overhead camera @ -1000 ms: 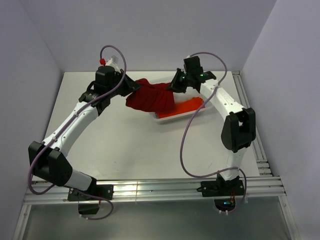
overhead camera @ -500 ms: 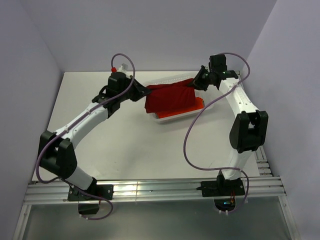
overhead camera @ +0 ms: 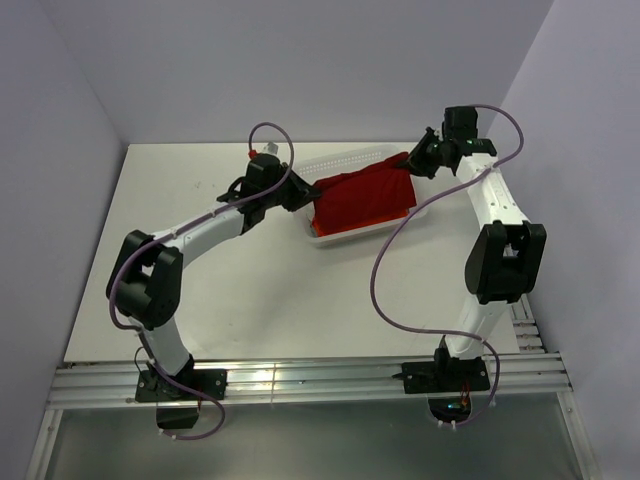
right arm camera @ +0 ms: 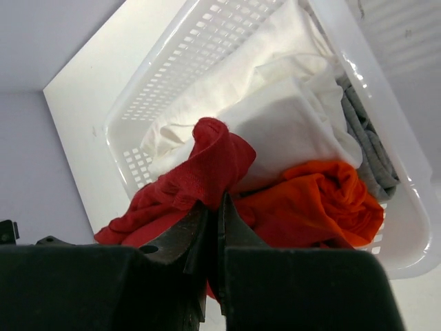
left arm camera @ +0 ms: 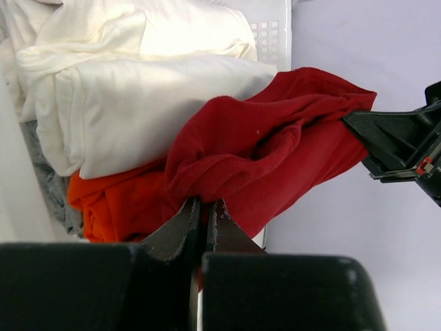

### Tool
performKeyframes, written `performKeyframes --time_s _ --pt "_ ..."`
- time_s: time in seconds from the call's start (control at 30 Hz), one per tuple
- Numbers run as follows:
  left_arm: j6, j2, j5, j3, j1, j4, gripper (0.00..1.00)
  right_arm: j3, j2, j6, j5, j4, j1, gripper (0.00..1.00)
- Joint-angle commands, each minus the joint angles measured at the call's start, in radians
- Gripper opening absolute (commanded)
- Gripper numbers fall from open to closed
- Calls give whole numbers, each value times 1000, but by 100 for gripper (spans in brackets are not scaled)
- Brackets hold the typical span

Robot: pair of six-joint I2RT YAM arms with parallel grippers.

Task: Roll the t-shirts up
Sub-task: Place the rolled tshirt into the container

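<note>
Over the white basket, you had the dark red t-shirt stretched between both arms: the left gripper was pinched nearly closed on one end, the right gripper equally tight on the other. To my eye, you needed to lift both ends together, clear the rim, and leave the orange bundle behind. Plain pale walls closed you in; the white table nearer the arms looked the place to spread it.
</note>
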State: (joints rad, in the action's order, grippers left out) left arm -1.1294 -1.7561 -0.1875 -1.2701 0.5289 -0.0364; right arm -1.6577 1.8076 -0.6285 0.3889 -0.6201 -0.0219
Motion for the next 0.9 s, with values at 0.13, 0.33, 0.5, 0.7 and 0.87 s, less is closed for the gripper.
performKeyframes --time_s 0.13,0.33,0.5,0.7,0.87 --pt "13 -81 -1 -75 -1 -25 0 -27 44 10 -21 68 -24 0" --pt "29 -134 6 -104 -27 -13 0 -13 104 16 -22 89 -24 0" --pt "59 -158 8 -164 -67 26 0 -50 139 23 -15 94 -24 0" --pt "82 -151 -17 -216 -90 64 0 -157 147 12 14 86 -24 0" --pt "86 -112 -16 -262 -93 69 0 -252 156 -19 45 83 -26 0"
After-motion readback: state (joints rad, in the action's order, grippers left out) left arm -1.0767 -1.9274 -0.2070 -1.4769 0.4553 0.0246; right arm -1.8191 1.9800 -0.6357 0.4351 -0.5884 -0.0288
